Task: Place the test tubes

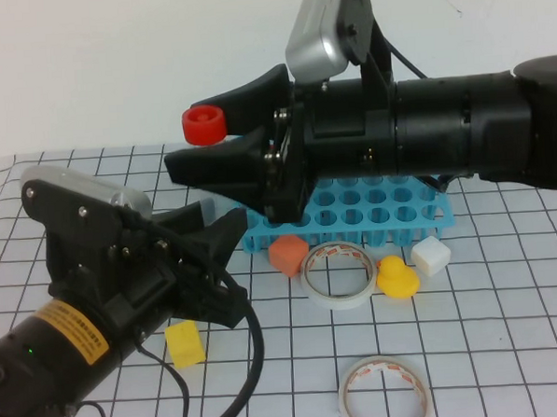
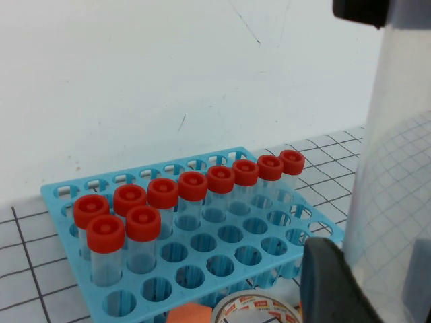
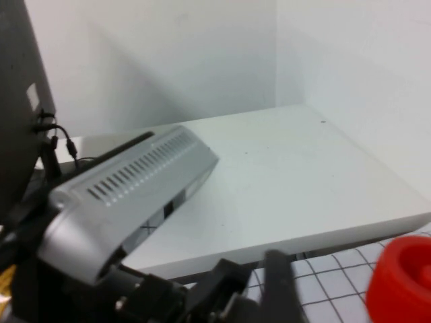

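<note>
Bench [image 1: 510, 346] in white w/ black grid lines; plain white wall [image 1: 112, 58] behind, at 12 o'clock. Right wrist view: white raised slab [image 3: 323, 175] past grid's edge.

Blue rack [image 1: 381, 208] toward 12 o'clock on bench, partly behind right arm. At rack's 6 o'clock: orange block [image 1: 288, 256], tape roll [image 1: 338, 275], yellow duck [image 1: 397, 277], white cube [image 1: 430, 255]. Yellow cube [image 1: 185, 344] at 8 o'clock, near left arm; 2nd tape roll [image 1: 385, 396] toward 6 o'clock.

Test tube [image 2: 397, 175]: clear body, fat red cap [image 1: 204, 125], upright, up in air at rack's 10 o'clock, off bench. Clamped on body by left pincer [image 1: 221, 263], in from 7 o'clock. Cap end up inside right pincer [image 1: 198, 140], in from 3 o'clock, w/ fingers spread apart, one above cap, one below; contact w/ cap not clear.

High view only: both arms and loose bits; clear body mostly hidden there behind right pincer's lower finger. Left wrist view only: clear body close-up against a dark finger [image 2: 330, 282], plus ten racked tubes [image 2: 192, 185] w/ red caps, eight along second row from back, two in next row; hidden in high view by right arm. Right wrist view only: cap seen close, silver camera housing [image 3: 128, 182] of left wrist.
</note>
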Motion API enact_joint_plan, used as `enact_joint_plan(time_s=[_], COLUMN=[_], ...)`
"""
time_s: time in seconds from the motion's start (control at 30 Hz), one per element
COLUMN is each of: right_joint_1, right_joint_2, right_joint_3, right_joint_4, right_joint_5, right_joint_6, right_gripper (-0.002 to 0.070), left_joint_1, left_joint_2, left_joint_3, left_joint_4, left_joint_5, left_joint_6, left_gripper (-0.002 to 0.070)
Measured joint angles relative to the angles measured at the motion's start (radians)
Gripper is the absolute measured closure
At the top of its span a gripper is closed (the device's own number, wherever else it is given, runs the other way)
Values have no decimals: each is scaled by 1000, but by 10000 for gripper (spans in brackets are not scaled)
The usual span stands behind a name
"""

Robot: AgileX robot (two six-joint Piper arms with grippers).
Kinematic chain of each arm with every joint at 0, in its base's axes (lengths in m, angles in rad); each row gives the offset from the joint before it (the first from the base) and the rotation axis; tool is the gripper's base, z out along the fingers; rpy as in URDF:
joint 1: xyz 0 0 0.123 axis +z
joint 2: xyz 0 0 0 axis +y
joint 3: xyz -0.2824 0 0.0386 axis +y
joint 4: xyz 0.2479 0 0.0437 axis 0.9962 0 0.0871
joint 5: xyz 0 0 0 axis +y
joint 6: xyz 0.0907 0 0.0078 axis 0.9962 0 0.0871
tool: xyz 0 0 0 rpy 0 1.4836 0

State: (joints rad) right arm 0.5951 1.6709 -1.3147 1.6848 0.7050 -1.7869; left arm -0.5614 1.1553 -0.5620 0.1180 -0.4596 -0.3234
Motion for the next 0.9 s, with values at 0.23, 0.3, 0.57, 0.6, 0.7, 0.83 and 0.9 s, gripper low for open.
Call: enact_joint_plan(time_s=[0.23, 0.3, 0.57, 0.6, 0.7, 0.83, 0.9], right_joint_1=[2, 2, 2, 2, 2, -11, -21], right_joint_2=[0, 0, 0, 0, -18, -60, -83], right_joint_3=[-2, -2, -3, -3, -3, -3, -3], right_joint_4=[3, 3, 4, 4, 4, 4, 4], right_joint_5=[-29, -29, -27, -29, -55, -82, -89], right_joint_6=[0, 0, 0, 0, 0, 6, 21], right_gripper=[391, 392, 392, 392, 392, 392, 392], left_joint_1=[0, 0, 5, 5, 5, 5, 5], left_joint_2=[0, 0, 0, 0, -11, -76, -135], left_joint_3=[0, 0, 0, 0, 0, 0, 0], left_joint_4=[44, 56, 142, 149, 158, 158, 158], left_joint_5=[0, -1, -12, -12, 24, 156, 257], left_joint_6=[-42, -49, -52, -52, -50, -43, -14], left_gripper=[464, 464, 340, 291, 182, 140, 158])
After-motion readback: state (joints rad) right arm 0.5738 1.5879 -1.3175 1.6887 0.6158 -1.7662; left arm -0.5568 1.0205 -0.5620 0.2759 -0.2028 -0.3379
